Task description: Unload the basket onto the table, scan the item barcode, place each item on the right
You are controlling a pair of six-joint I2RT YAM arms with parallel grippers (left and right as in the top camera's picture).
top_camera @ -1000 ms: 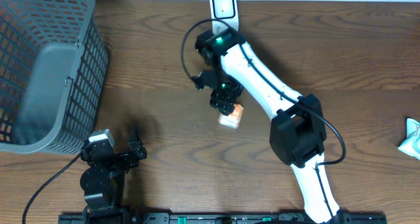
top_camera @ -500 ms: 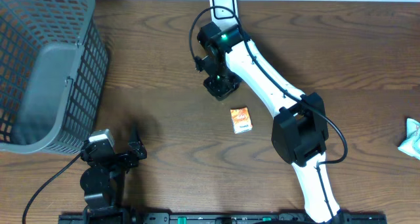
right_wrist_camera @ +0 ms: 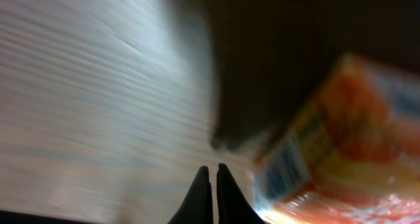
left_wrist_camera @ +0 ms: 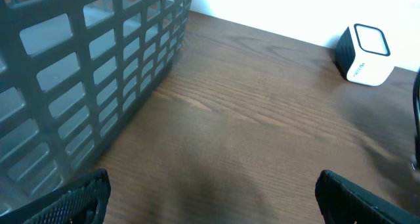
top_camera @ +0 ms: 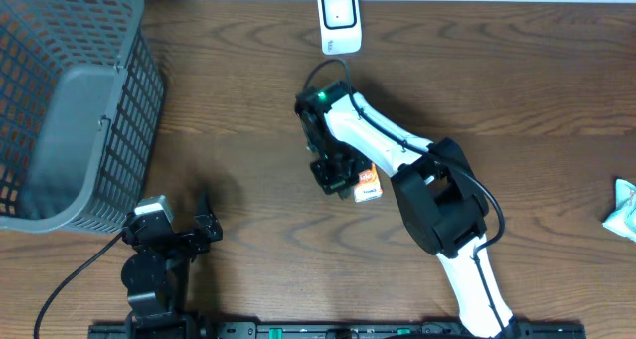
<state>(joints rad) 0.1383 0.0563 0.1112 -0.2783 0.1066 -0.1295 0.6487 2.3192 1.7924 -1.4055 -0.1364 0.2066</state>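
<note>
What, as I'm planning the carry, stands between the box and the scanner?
Nothing on the table does: only bare wood lies between the box and the scanner. Seen from overhead, the right arm crosses that line with its own white link.

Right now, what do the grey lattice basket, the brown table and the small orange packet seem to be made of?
Grey lattice basket: moulded plastic, matte; uniform grid walls.
Brown table: wood or wood-look laminate, slight sheen; grain lines.
Small orange packet: probably printed card or film; too blurred to tell.
</note>
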